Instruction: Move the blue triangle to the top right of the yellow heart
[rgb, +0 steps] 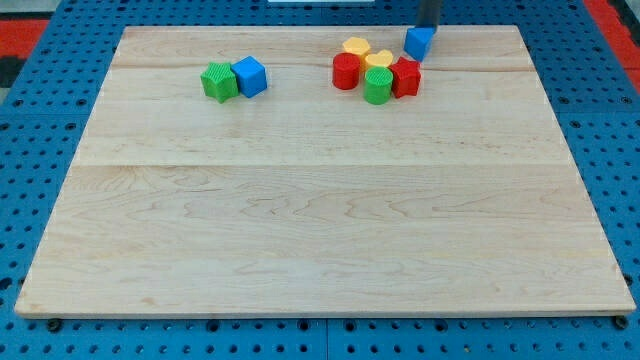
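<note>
The blue triangle (419, 42) sits near the board's top edge, at the view's upper right. It lies just up and right of a tight cluster of blocks. In that cluster are two yellow blocks. The one nearer the triangle (380, 60) looks like the heart. The other yellow block (356, 46) lies to its upper left, and its shape is unclear. My dark rod comes down from the top of the view. My tip (428, 27) is right behind the blue triangle's top right side, touching it or nearly so.
The cluster also holds a red cylinder (346, 71), a green cylinder (377, 86) and a red star-like block (405, 77). A green star-like block (217, 82) and a blue cube (249, 76) touch each other at the upper left. The board's top edge (300, 27) is close.
</note>
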